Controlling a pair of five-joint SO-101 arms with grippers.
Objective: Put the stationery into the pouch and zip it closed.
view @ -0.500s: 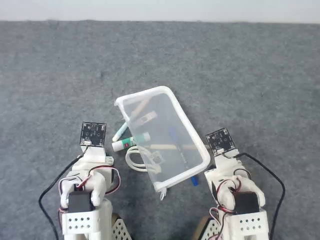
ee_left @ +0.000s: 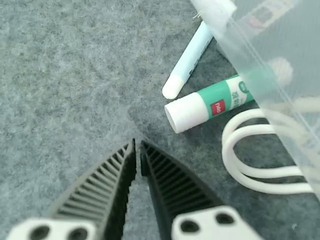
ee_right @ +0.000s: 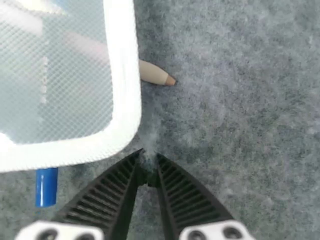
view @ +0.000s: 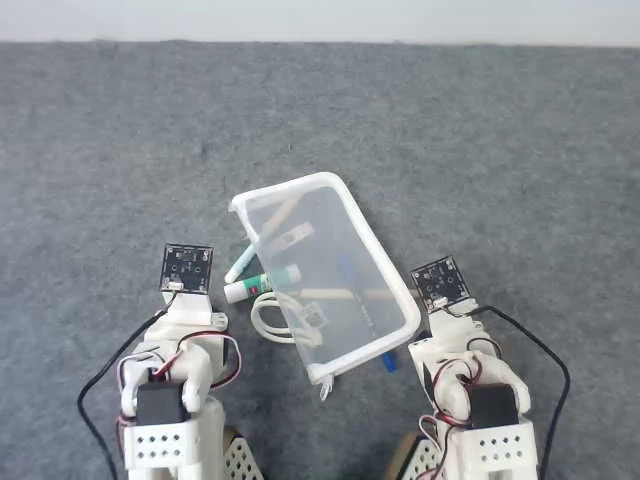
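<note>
A clear mesh pouch (view: 325, 275) with a white zip border lies flat on the grey mat, on top of the stationery. A green and white glue stick (view: 262, 283) (ee_left: 210, 106), a pale blue pen (view: 243, 262) (ee_left: 187, 62) and a white cord loop (view: 272, 318) (ee_left: 260, 160) poke out from under its left side. A pencil tip (ee_right: 156, 75) and a blue pen end (view: 388, 361) (ee_right: 46, 186) stick out on the right. My left gripper (ee_left: 138, 150) is shut, close to the glue stick. My right gripper (ee_right: 149, 160) is shut beside the pouch's corner (ee_right: 125, 132).
Grey felt mat (view: 480, 150) covers the table, with open room behind and to both sides of the pouch. Both arm bases (view: 165, 420) (view: 480, 420) stand at the near edge. The zip pull (view: 324, 385) hangs off the pouch's near corner.
</note>
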